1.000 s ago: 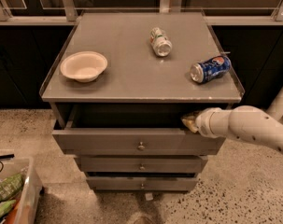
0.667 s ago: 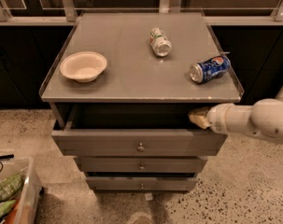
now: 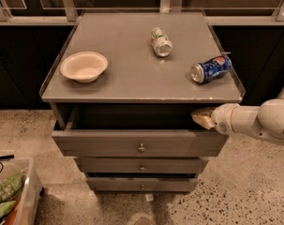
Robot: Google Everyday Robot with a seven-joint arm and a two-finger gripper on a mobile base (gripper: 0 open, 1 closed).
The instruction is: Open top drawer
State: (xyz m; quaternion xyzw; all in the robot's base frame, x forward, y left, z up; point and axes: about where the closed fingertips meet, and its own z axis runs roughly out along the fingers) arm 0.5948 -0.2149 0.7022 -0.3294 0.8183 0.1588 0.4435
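Top drawer (image 3: 99, 142) under tabletop (image 3: 127, 83), partway out, front twd camera, long axis left-right; inside dark. Claw (image 3: 202, 117) at its right end, grip can't tell. Bowl (image 3: 84, 66) near left edge, empty.

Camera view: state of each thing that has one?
Top drawer: partly open.
Middle drawer: looks shut.
Bottom drawer: looks shut.
Bowl: upright, empty.
Green can: on its side.
Blue can: on its side.
Gripper: at the top drawer's right corner, under the tabletop.
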